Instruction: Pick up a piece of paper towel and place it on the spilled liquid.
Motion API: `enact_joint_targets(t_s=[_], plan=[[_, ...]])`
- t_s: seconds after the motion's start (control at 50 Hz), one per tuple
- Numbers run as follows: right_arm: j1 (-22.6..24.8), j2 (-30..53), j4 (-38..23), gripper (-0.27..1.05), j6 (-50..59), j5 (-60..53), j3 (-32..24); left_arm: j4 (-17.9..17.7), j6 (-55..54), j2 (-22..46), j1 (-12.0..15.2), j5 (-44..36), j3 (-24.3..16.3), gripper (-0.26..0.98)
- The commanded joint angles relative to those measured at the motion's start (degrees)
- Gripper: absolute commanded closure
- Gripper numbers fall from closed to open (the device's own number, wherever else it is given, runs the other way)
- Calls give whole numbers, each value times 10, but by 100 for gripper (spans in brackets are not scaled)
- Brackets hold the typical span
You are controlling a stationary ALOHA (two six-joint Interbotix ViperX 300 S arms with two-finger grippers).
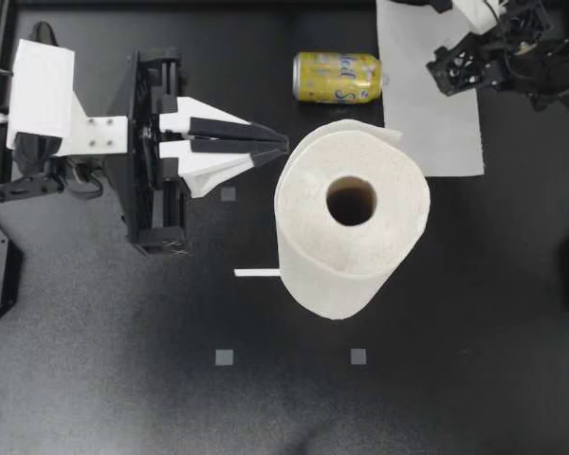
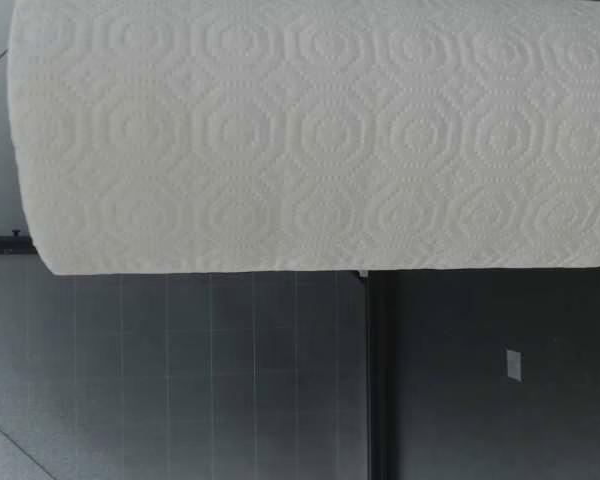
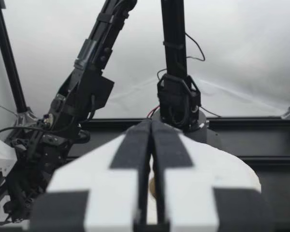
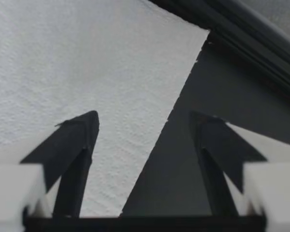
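**Sheet down by the can, spill itself not visible**

Nearest the table-height camera stands the tall white embossed paper towel roll (image 1: 313, 248), upright on the black table (image 1: 455, 332). It fills the upper half of that low view (image 2: 310, 140), with a thin white strip (image 1: 257, 273) lying at its foot.

Just beside the roll, my left gripper (image 1: 283, 144) points at its upper wall. The wrist view (image 3: 151, 126) shows the fingers pressed together with nothing visible between them.

Farther back, a yellow drink can (image 1: 337, 77) lies on its side. Just beside its end, a torn rectangular white paper towel sheet (image 1: 436, 133) lies flat on the table.

Farthest, my right gripper (image 1: 443, 74) hangs over that sheet's far part. Its wrist view (image 4: 142, 121) shows the fingers spread wide, gripping nothing, with the sheet's edge (image 4: 87, 63) running under the gap.

No liquid shows anywhere; if it leaked from the can, the sheet probably covers it. On that reading the placing looks done, and only drawing the arm clear is left.
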Motion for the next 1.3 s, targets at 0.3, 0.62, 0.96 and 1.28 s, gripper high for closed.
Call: enact_joint_targets(t_s=[0.3,0.62,0.96,1.28], plan=[[178,-200,113,7,-40,102,51,1,0,-15,-5,-3,-4,63],[364,-333,206,11,-87,105,42,1,-4,-35,-10,31,7,63],[433,-481,249,26,-88,109,72,1,-4,-68,-10,72,14,63],[507,-539,273,28,-91,89,79,1,-4,-68,-10,74,16,63]])
